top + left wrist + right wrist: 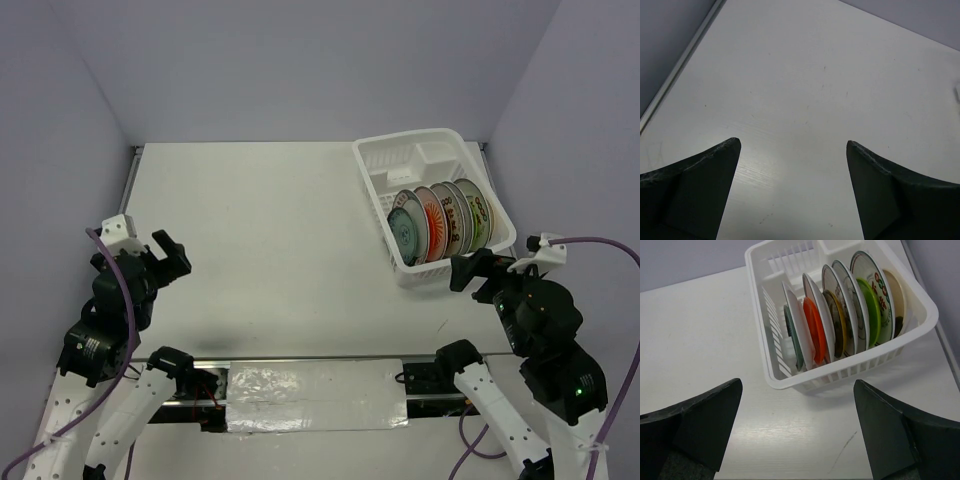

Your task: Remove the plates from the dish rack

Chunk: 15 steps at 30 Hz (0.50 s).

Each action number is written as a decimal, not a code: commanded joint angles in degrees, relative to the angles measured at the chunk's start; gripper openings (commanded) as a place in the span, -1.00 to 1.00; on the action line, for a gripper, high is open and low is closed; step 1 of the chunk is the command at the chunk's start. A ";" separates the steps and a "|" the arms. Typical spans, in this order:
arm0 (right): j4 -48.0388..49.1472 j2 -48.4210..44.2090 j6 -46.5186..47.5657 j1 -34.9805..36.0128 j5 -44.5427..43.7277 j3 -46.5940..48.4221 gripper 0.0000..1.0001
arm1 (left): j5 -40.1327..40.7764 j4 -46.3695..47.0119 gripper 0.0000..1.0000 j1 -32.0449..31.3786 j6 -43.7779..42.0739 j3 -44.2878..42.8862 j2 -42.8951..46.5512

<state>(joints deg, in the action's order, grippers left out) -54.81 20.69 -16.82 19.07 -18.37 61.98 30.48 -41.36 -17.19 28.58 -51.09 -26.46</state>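
Standing tightly packed in the dish rack [840,372], plates [835,325] risk clashing or dragging the rack if right gripper [797,384], spread wide like left gripper [793,142], pinches one askew.

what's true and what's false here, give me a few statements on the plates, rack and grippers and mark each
1. The plates stand on edge in the rack. True.
2. The left gripper is open over bare table. True.
3. The rack sits at the table's far left. False: it is at the far right.
4. The right gripper holds a plate. False: it is open and empty, just short of the rack's near end.
5. One plate lies flat on the table. False: every plate in view is in the rack.
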 commanded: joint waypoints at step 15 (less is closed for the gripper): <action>11.57 7.06 2.93 -0.26 0.57 -1.07 1.00 | -4.99 4.54 0.99 -0.30 -2.30 0.64 -3.69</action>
<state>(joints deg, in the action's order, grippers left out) -49.21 21.15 -15.25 19.07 -15.42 61.28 27.49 -39.99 -17.19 28.03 -50.46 -29.17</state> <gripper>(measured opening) 0.997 0.994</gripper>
